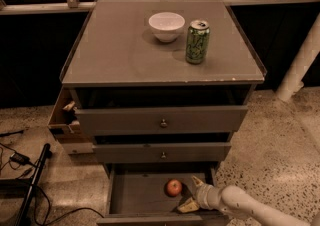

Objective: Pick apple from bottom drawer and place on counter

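Apple (173, 187) lies in the open bottom drawer (134, 196); probably firm, light, smooth-skinned, apt to roll; gripper (192, 194) just beside it, fingers apart; best pinched across its widest middle.
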You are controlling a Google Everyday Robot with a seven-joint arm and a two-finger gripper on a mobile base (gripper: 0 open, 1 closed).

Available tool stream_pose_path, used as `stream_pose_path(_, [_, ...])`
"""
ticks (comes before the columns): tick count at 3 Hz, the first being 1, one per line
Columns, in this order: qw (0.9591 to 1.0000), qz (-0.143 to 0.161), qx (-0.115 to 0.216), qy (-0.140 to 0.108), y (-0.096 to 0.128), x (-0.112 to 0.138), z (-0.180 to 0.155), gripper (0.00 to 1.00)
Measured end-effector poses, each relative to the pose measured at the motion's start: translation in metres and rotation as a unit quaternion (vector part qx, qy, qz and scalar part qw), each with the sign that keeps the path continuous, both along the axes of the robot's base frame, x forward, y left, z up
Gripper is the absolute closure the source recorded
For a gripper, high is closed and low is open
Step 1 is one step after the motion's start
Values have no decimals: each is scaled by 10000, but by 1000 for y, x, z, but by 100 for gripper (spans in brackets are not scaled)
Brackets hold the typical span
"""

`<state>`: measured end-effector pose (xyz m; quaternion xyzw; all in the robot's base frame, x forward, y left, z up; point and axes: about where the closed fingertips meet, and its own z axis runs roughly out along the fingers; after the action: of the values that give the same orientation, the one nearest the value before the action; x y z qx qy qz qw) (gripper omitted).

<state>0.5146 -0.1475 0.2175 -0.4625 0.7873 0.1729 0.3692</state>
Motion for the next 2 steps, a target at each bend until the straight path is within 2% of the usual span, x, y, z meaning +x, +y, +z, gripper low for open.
stream_pose_path(1, [10000, 12, 69, 3, 6, 8, -14, 17])
stream_pose_path(2, [9998, -12, 181, 2, 17, 22, -32, 28])
